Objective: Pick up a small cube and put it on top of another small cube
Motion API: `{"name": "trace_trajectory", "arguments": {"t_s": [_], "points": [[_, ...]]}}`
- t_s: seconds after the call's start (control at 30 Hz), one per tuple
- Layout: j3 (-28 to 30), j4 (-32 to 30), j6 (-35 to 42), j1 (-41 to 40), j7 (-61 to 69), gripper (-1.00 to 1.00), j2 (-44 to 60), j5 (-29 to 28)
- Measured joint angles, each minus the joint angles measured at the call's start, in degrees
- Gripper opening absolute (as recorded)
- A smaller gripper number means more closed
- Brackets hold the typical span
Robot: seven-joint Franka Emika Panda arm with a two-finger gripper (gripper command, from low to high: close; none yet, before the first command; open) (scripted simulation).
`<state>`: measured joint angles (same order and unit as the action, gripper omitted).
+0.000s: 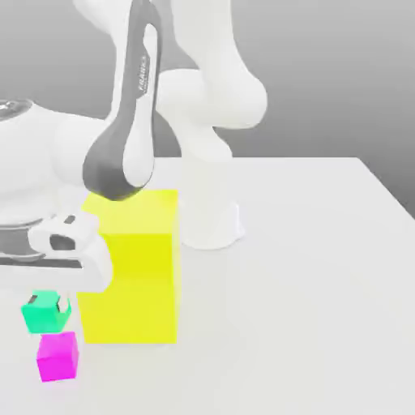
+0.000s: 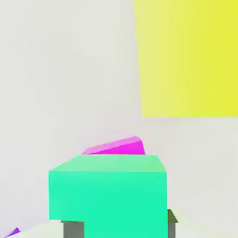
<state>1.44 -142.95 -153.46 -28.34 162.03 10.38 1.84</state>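
The gripper is clamped on the teal cube, holding it just above the pink cube on the table. The yellow block stands just beside both, on the exterior view's right.

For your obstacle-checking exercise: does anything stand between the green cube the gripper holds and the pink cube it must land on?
Nothing visible does. The gripper is shut on the green cube, held just above the pink cube, with only open space between them. The yellow block stands on the table to the exterior view's right, clear of that path.
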Motion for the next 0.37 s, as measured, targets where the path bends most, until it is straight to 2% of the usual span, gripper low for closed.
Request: {"name": "trace_trajectory", "arguments": {"t_s": [0.2, 0.23, 0.37], "points": [[0.09, 0.22, -4.37, 0.11, 0.04, -1.00, 4.66, -0.07], [0.20, 0.25, -5.09, 0.19, -0.07, 1.00, 5.43, -0.25], [0.20, 0.26, -5.10, 0.18, -0.07, 1.00, 5.43, -0.25]]}}
